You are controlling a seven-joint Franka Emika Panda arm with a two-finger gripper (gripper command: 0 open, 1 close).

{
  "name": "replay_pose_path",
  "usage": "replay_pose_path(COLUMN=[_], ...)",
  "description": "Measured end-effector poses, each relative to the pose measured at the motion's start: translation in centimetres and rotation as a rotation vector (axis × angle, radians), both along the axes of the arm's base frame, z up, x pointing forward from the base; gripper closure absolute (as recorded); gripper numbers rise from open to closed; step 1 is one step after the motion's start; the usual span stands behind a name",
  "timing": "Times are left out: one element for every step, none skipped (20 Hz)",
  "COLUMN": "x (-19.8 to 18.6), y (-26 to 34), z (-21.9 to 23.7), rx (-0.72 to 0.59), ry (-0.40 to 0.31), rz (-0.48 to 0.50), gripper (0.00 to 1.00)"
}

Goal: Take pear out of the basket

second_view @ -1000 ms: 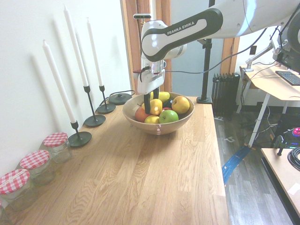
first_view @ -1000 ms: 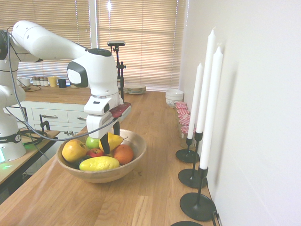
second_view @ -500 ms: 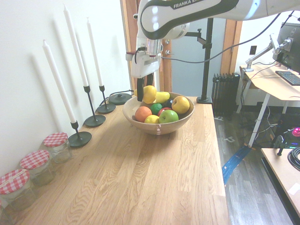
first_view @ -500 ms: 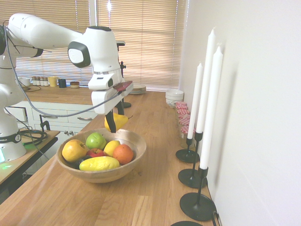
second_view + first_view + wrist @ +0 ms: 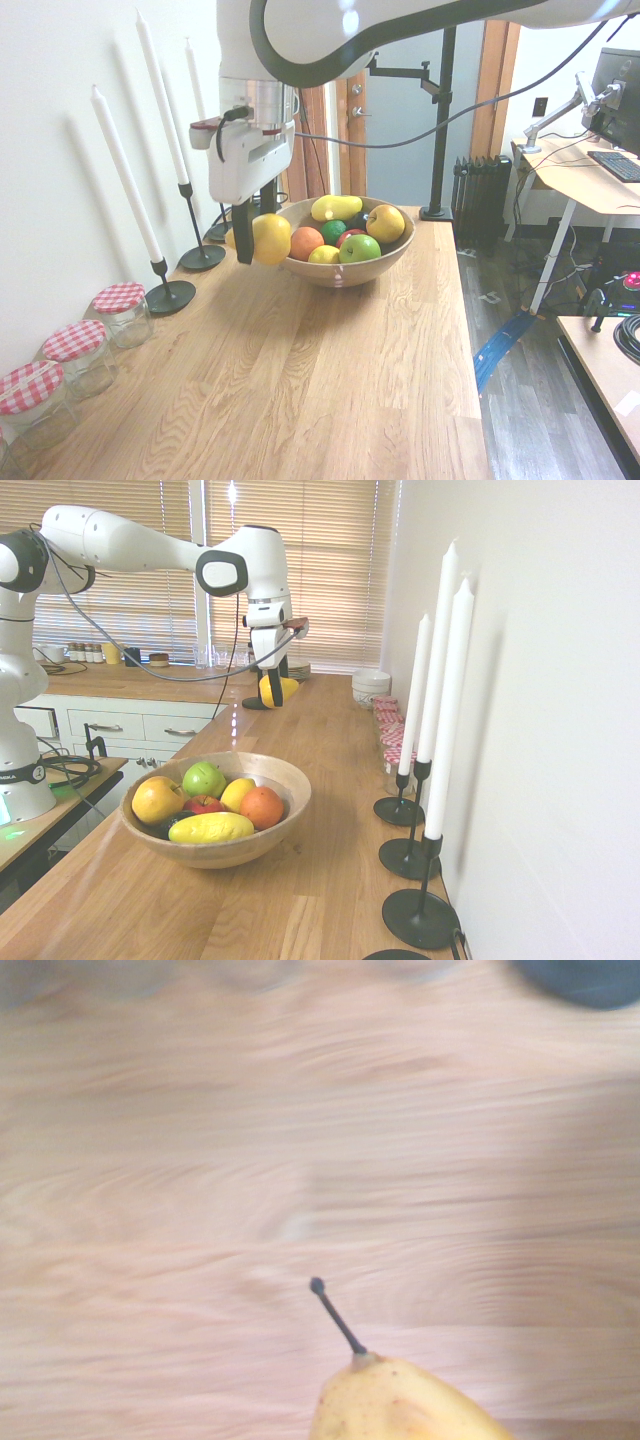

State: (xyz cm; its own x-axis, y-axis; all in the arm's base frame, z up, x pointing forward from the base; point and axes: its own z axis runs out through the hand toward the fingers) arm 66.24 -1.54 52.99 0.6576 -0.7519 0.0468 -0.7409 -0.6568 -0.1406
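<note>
The yellow pear [image 5: 286,688] [image 5: 275,238] hangs in the air with my gripper [image 5: 272,698] [image 5: 258,245] shut on it. It is outside the basket [image 5: 290,805] [image 5: 340,275], above the bare wooden counter on the side away from the first exterior camera. The basket is a wide light-wood bowl and still holds a lemon [image 5: 211,827], apples and an orange. In the wrist view the pear's neck [image 5: 400,1405] and thin dark stem show over wood grain.
Three tall white candles in black holders [image 5: 420,915] [image 5: 170,295] stand along the wall. Jars with red checked lids [image 5: 72,350] [image 5: 392,730] sit by the wall. Stacked plates [image 5: 287,668] and white bowls [image 5: 370,685] are at the counter's far end.
The gripper has lifted the pear up out of the basket and carried it over the rim, away along the counter. The other fruit stayed in the basket.
</note>
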Motion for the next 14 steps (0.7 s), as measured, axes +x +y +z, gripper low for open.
replay_pose_path(x=[0.0, 0.1, 0.1, 0.1, 0.0, 0.0, -0.1, -0.1, -0.2, -0.3, -0.4, -0.4, -0.4, -0.4], y=[1.2, 2.0, 2.5, 2.8, 2.8, 2.7, 2.6, 2.5, 2.3, 2.1, 2.0, 1.8, 1.7, 1.7], z=[-0.9, -2.0, -3.4, -4.9, -6.6, -8.2, -9.6, -10.9, -12.0, -12.8, -13.3, -13.8, -14.0, -14.3], rx=[-0.005, -0.008, -0.013, -0.02, -0.025, -0.027, -0.029, -0.031, -0.032, -0.033, -0.034, -0.034, -0.035, -0.04], ry=[0.01, 0.023, 0.036, 0.051, 0.068, 0.085, 0.1, 0.112, 0.124, 0.132, 0.139, 0.139, 0.134, 0.124], rz=[0.01, 0.017, 0.021, 0.022, 0.02, 0.019, 0.018, 0.015, 0.013, 0.01, 0.007, 0.005, 0.007, 0.016], gripper=[1.0, 1.0, 1.0, 1.0, 1.0, 1.0, 1.0, 1.0, 1.0, 1.0, 1.0, 1.0, 1.0, 1.0])
